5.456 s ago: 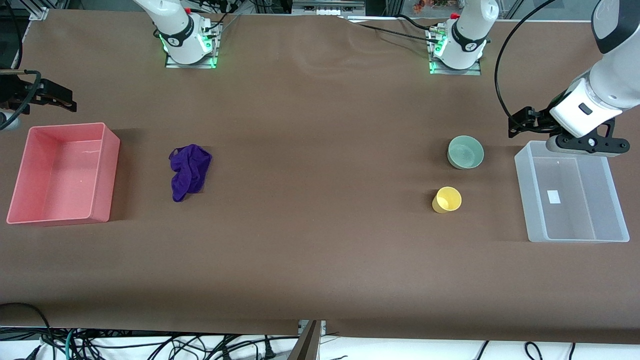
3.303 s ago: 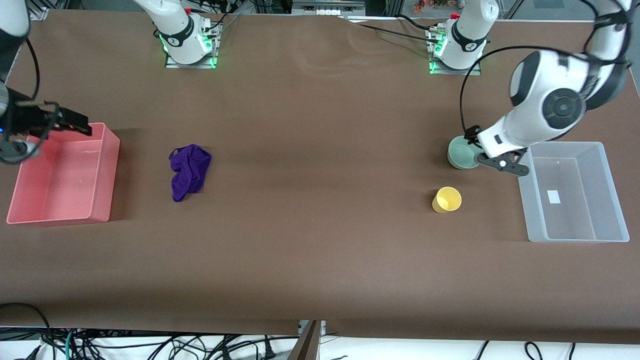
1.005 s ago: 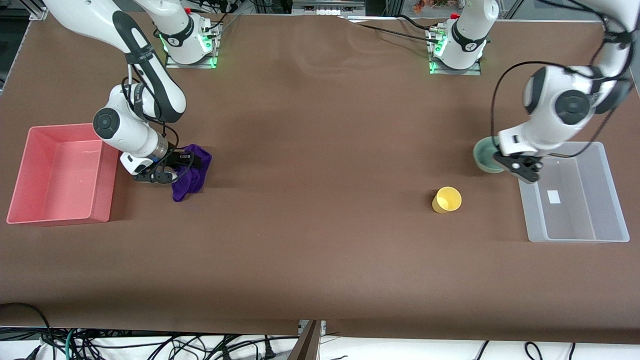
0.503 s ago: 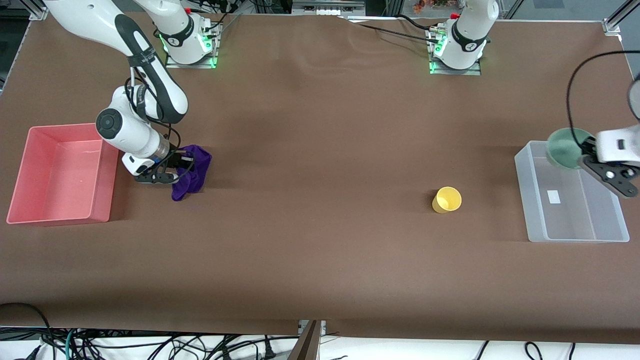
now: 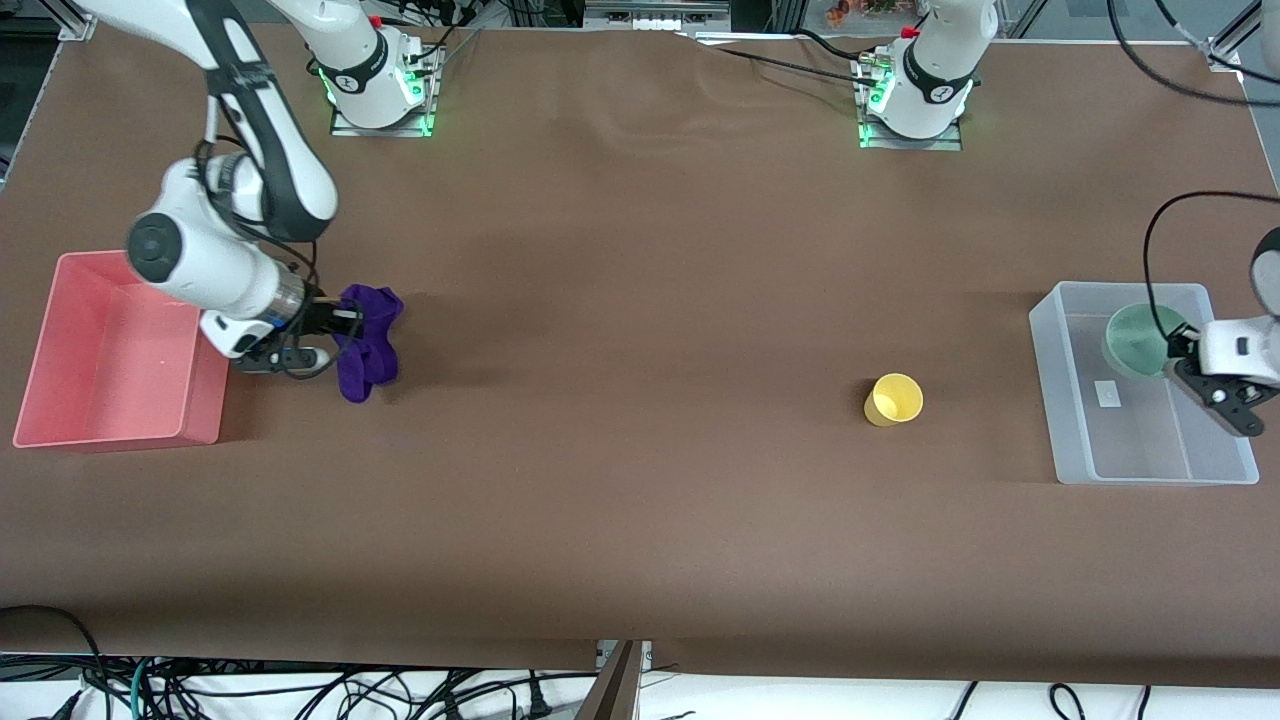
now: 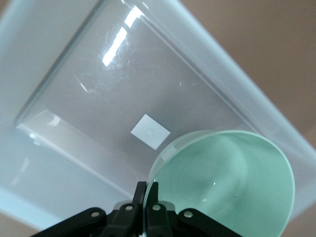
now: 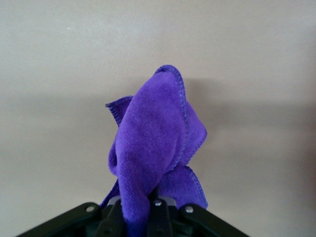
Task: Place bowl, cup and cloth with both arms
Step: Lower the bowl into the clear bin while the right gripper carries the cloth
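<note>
The pale green bowl (image 5: 1140, 338) hangs tilted over the clear plastic bin (image 5: 1062, 420), with my left gripper (image 5: 1180, 352) shut on its rim. In the left wrist view the bowl (image 6: 232, 182) has its rim pinched by my left gripper (image 6: 147, 190). My right gripper (image 5: 340, 328) is shut on the purple cloth (image 5: 368, 342), which hangs bunched above the table beside the pink bin (image 5: 40, 400). The right wrist view has the cloth (image 7: 153, 148) draped down over my right gripper (image 7: 148, 207). The yellow cup (image 5: 893, 400) stands upright on the table, toward the left arm's end.
Both arm bases (image 5: 372, 80) (image 5: 915, 90) stand at the table's edge farthest from the front camera. A white label (image 6: 150, 131) lies on the clear bin's floor. Cables trail along the table's edge nearest the front camera.
My right gripper has shut on the cloth and lifted it. The left gripper has carried the bowl from the table to above the clear bin.
</note>
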